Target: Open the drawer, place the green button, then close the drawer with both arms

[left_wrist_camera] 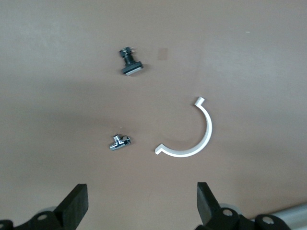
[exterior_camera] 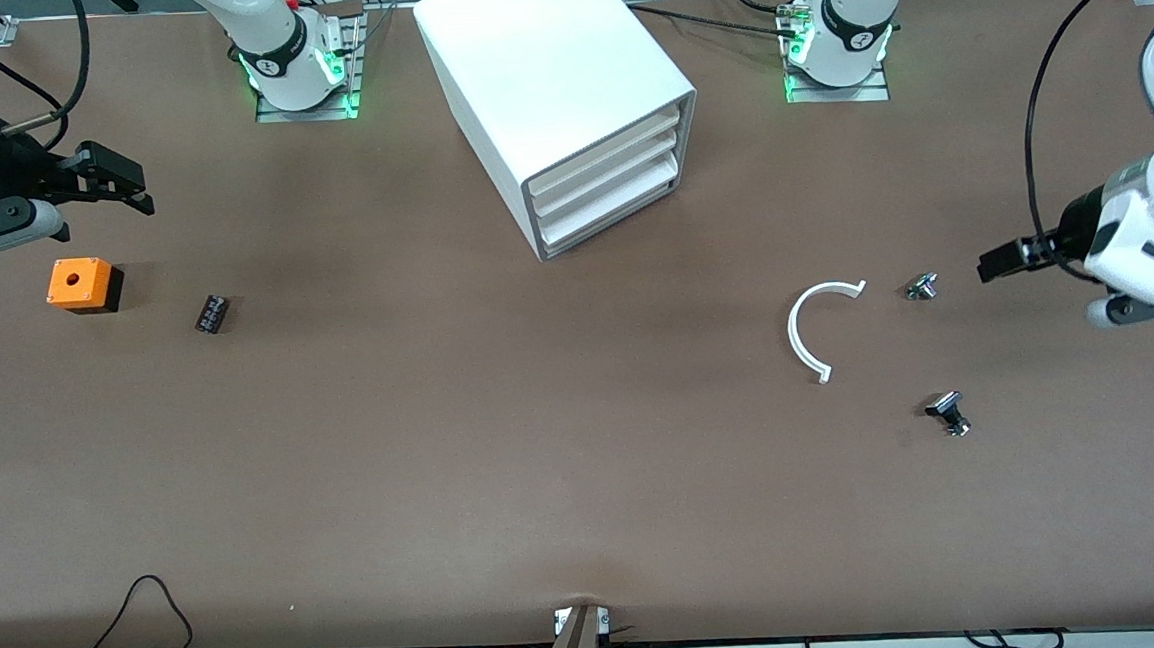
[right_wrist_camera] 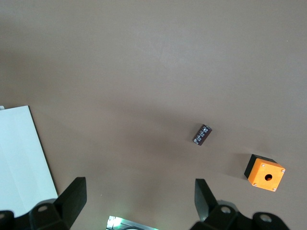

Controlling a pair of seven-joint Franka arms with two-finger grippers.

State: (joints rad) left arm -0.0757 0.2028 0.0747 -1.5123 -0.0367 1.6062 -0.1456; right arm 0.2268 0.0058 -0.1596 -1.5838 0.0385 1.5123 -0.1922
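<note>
The white cabinet (exterior_camera: 552,75) stands at the table's back middle, between the two bases. All three of its tiers are shut, and the drawer (exterior_camera: 611,217) is the lowest. No green-capped button shows. A small dark block (exterior_camera: 212,314) (right_wrist_camera: 202,134) lies toward the right arm's end, and I cannot tell whether it is the button. My right gripper (exterior_camera: 140,188) (right_wrist_camera: 140,199) hangs open and empty over the table above the orange box. My left gripper (exterior_camera: 986,267) (left_wrist_camera: 142,201) is open and empty over the left arm's end, beside a small silver part.
An orange box with a hole (exterior_camera: 82,284) (right_wrist_camera: 265,173) sits beside the dark block. Toward the left arm's end lie a white C-shaped strip (exterior_camera: 817,324) (left_wrist_camera: 192,139), a small silver part (exterior_camera: 922,287) (left_wrist_camera: 120,142) and a black-capped part (exterior_camera: 948,411) (left_wrist_camera: 130,64).
</note>
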